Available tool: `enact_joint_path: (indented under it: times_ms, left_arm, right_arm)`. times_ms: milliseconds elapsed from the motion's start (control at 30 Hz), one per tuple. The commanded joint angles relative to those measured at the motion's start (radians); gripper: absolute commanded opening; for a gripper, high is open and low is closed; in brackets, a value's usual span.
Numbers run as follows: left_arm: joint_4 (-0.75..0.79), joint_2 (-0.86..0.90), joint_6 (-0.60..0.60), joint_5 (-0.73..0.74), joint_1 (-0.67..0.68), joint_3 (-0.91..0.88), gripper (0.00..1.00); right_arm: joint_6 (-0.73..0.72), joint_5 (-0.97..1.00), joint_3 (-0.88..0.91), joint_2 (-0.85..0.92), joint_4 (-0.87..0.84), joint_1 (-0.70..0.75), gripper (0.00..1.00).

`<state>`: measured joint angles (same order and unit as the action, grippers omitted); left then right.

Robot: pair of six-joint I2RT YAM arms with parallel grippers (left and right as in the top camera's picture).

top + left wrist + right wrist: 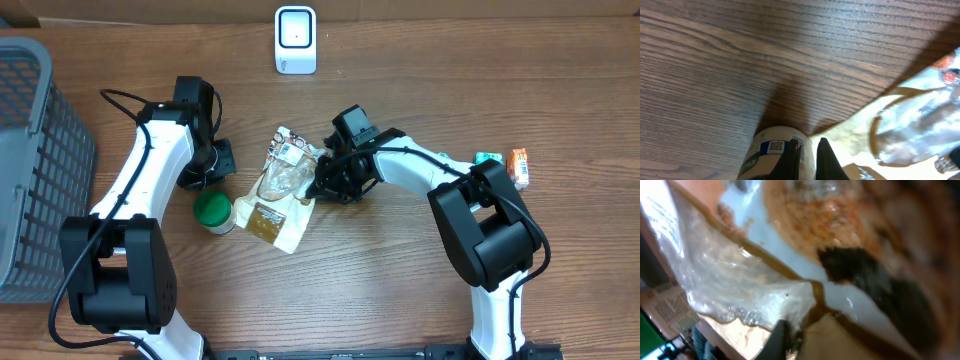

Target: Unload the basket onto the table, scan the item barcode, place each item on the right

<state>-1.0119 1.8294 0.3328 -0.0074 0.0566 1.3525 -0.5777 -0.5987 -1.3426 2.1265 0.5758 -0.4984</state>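
Observation:
A clear and tan pouch [281, 192] with a white label at its top lies flat at the table's middle. My right gripper [322, 181] is at its right edge and shut on that edge. In the right wrist view the pouch [740, 275] fills the frame. Only one dark finger [778, 339] shows there, with crinkled film pinched against it at my right gripper [790, 342]. The white scanner [295, 40] stands at the far edge. My left gripper [205, 172] is shut and holds nothing, just left of the pouch [920, 120]. In its wrist view my left gripper [810, 152] is in front of a jar.
A green-lidded jar [213, 211] stands left of the pouch, and its label with a barcode [771, 147] shows behind my left fingers. A grey basket [30, 150] fills the left edge. Two small boxes, teal [488, 158] and orange [520, 166], lie at the right.

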Motion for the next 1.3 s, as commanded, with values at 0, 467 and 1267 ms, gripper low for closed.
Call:
enact_joint_path:
  times_ms: [0,467,1267]
  left_arm:
    - [0.006,-0.003,-0.019,-0.011,-0.008,-0.005,0.04]
    - [0.024,-0.003,-0.132,0.18,-0.007,-0.005,0.04]
    - [0.195,0.068,0.102,0.468,0.134,-0.148,0.04]
  right_arm:
    - [0.145,0.0,-0.003,-0.054,0.048,0.06,0.04]
    - [0.916,-0.03,-0.122,-0.081,0.422,0.069,0.04]
    - [0.472,-0.032,-0.109,-0.033,0.214,0.06,0.43]
